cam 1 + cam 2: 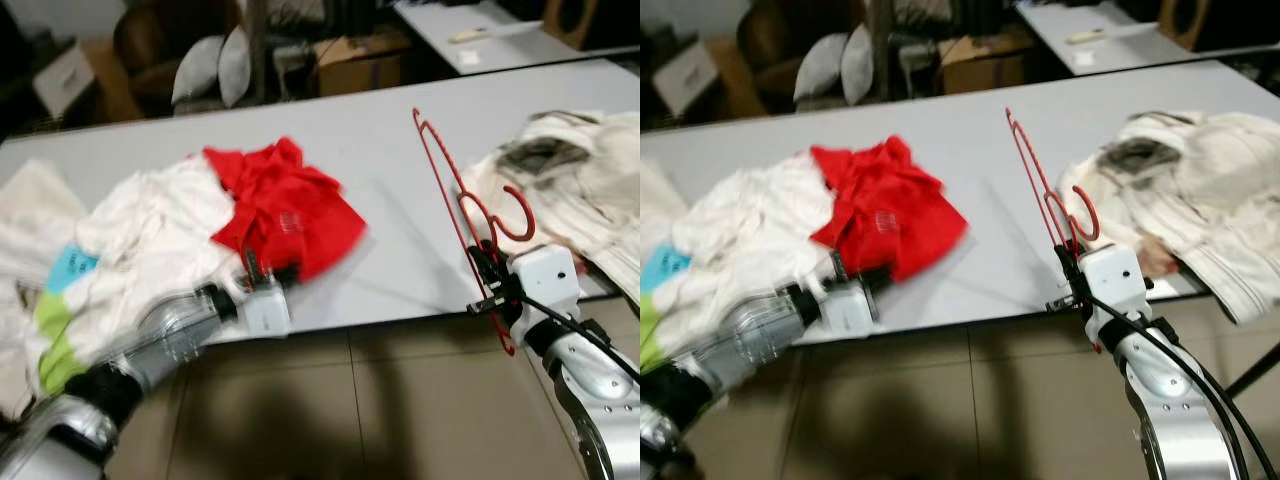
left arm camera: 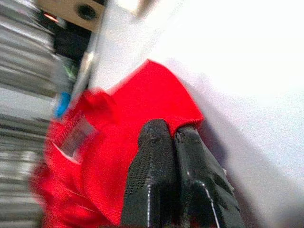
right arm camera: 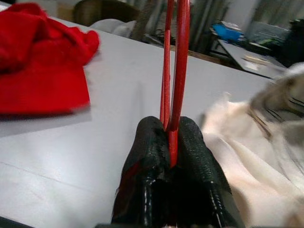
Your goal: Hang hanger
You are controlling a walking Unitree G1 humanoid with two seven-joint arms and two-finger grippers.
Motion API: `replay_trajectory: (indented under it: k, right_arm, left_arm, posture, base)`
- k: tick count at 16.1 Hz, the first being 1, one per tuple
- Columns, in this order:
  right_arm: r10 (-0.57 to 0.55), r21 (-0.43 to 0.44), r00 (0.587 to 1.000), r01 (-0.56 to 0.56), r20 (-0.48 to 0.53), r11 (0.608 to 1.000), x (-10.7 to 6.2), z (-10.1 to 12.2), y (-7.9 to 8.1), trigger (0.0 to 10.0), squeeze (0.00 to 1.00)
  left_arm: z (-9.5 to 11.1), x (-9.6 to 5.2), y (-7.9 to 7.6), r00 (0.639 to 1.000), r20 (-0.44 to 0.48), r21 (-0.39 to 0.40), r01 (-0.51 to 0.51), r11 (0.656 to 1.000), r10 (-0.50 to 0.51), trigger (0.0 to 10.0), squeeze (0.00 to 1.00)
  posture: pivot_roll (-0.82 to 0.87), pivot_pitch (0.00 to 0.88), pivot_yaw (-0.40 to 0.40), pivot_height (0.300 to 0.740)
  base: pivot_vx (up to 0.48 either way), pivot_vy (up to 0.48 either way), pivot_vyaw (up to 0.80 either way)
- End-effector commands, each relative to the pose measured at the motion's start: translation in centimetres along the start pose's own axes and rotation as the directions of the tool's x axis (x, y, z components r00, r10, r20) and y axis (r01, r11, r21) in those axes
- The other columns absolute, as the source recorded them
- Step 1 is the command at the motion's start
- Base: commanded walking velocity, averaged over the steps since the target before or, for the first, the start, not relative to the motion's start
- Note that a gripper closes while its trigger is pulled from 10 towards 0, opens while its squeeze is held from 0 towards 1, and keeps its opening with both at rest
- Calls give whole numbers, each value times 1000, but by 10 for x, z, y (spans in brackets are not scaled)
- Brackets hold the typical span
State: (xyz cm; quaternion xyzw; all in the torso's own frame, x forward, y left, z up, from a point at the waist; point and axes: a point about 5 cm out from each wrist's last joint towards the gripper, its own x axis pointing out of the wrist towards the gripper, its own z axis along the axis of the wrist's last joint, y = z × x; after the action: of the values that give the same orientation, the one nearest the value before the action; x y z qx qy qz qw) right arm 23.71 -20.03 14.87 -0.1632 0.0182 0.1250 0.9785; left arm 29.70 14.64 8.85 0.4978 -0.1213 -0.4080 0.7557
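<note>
We have the hanger (image 1: 440, 175) clamped in our right gripper (image 3: 173, 142) beside the bench (image 1: 380, 150), left gripper (image 2: 173, 142) seemingly pinching the shirt (image 1: 285, 205); hanging remains.

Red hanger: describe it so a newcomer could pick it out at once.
On the grey table, look toward the robot's right, beside the cream garment. The right gripper is shut on the thin red hanger, standing on edge above the tabletop; unlike the red cloth, it is rigid wire.
</note>
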Motion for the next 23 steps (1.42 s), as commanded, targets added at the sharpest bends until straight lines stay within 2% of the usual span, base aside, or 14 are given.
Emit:
replay_trajectory:
  k: [1,2,3,4,6,8,11,13,15,17,19,20,21,23]
  right_arm:
    - [17,4,1000,-17,19,1000,2,5,3,10000,0]
    - [33,-1,999,-33,22,999,4,6,3,10000,0]
    - [34,-1,999,-34,23,999,5,7,3,10000,0]
    - [33,0,999,-33,24,999,5,7,3,10000,0]
    - [37,4,999,-37,24,999,4,6,6,10000,0]
    - [40,9,999,-40,23,999,3,5,7,10000,0]
    - [37,13,999,-37,29,999,5,6,7,10000,0]
    - [33,15,999,-34,32,999,5,6,7,10000,0]
    - [36,16,999,-36,33,999,5,6,8,10000,0]
    - [39,16,999,-40,35,999,6,7,8,10000,0]
    - [41,15,998,-42,39,999,8,8,8,10000,0]
    - [42,13,998,-42,41,999,9,8,8,10000,0]
    - [42,13,998,-42,42,999,9,9,8,10000,0]
    - [40,14,998,-41,41,999,8,8,9,10000,0]
  left_arm:
    - [-3,-2,10,1000,-30,-12,7,1000,-8,0,0]
    - [-12,-9,-18,979,-90,-134,169,977,-182,10000,0]
    - [-13,-14,-24,967,-87,-192,218,957,-238,10000,0]
    - [-14,-21,-26,958,-93,-211,248,946,-272,10000,1000]
    - [-15,-30,-17,954,-87,-291,250,924,-285,10000,1000]
    - [-13,-33,-3,962,-50,-317,239,918,-268,10000,1000]
    - [1,-41,12,953,108,-394,301,869,-282,10000,1000]
    - [12,-37,22,956,181,-428,286,857,-229,10000,1000]
    - [16,-29,30,960,204,-439,264,859,-191,10000,1000]
    - [17,-19,33,960,200,-453,269,850,-196,10000,1000]
    - [12,-9,33,966,141,-416,255,873,-215,10000,1000]
    - [4,-2,37,981,41,-358,192,914,-190,10000,0]
    - [-2,2,41,986,-28,-306,149,940,-165,10000,0]
    - [-8,4,42,979,-72,-259,168,951,-192,10000,0]
  posture:
    - [-123,0,124,740]
    - [-117,0,122,740]
    - [-113,0,121,740]
    - [-110,0,121,740]
    - [-106,0,122,740]
    - [-99,0,122,740]
    - [-98,0,133,740]
    - [-98,0,136,740]
    - [-97,0,135,740]
    - [-97,0,133,740]
    - [-98,0,134,740]
    - [-101,0,139,740]
    - [-104,0,142,740]
    - [-106,0,146,740]
  base:
    - [0,0,0]
    - [0,0,0]
    - [0,0,0]
    - [0,0,0]
    - [0,0,0]
    - [0,0,0]
    - [0,0,0]
    - [0,0,0]
    - [0,0,0]
    - [0,0,0]
    - [0,0,0]
    - [0,0,0]
    - [0,0,0]
    - [0,0,0]
